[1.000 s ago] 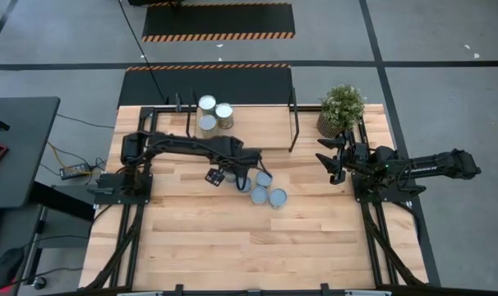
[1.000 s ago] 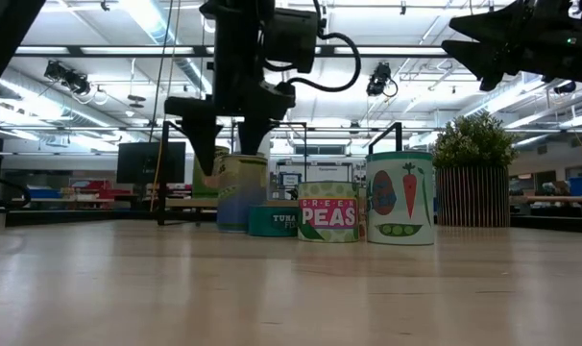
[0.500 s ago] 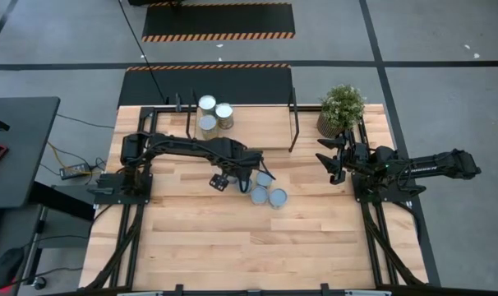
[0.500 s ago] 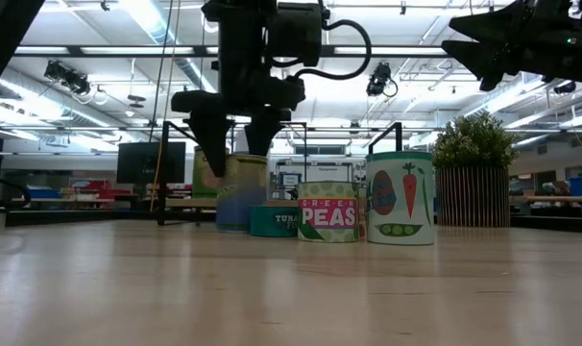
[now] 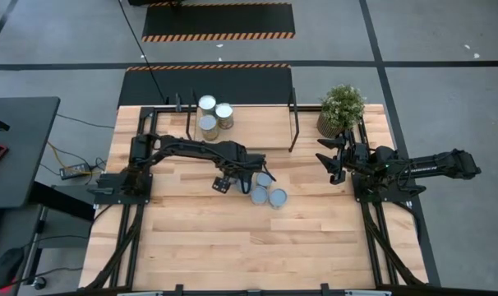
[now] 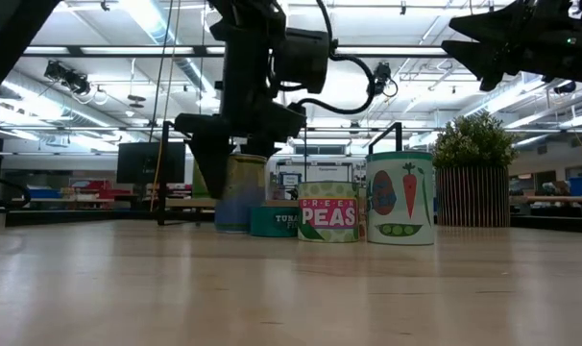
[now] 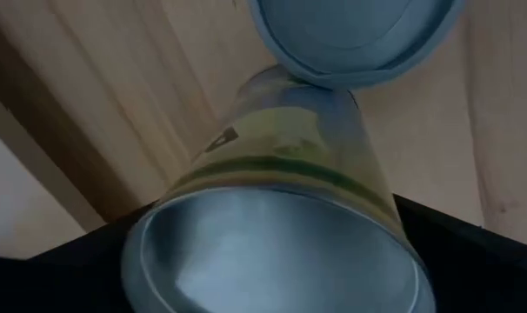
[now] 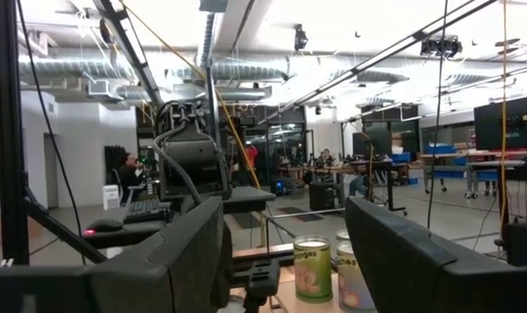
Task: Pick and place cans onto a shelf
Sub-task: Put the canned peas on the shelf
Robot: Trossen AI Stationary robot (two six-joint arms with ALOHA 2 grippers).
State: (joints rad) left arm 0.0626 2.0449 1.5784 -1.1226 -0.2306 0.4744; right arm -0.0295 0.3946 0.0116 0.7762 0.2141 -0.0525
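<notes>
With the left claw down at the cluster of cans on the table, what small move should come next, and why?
Probably close the left claw on the tall can. Its fingers stand open on either side of that can's top, and the left wrist view shows the can right between them. Three cans already stand on the shelf; the right claw waits aside.

peas can (image 6: pixel 327 220): green, pink band, white letters
carrot can (image 6: pixel 400 198): teal rim, white label, orange carrot
tuna can (image 6: pixel 273 221): teal
desk (image 5: pixel 200 238): light wood
plant (image 5: pixel 343 104): green
</notes>
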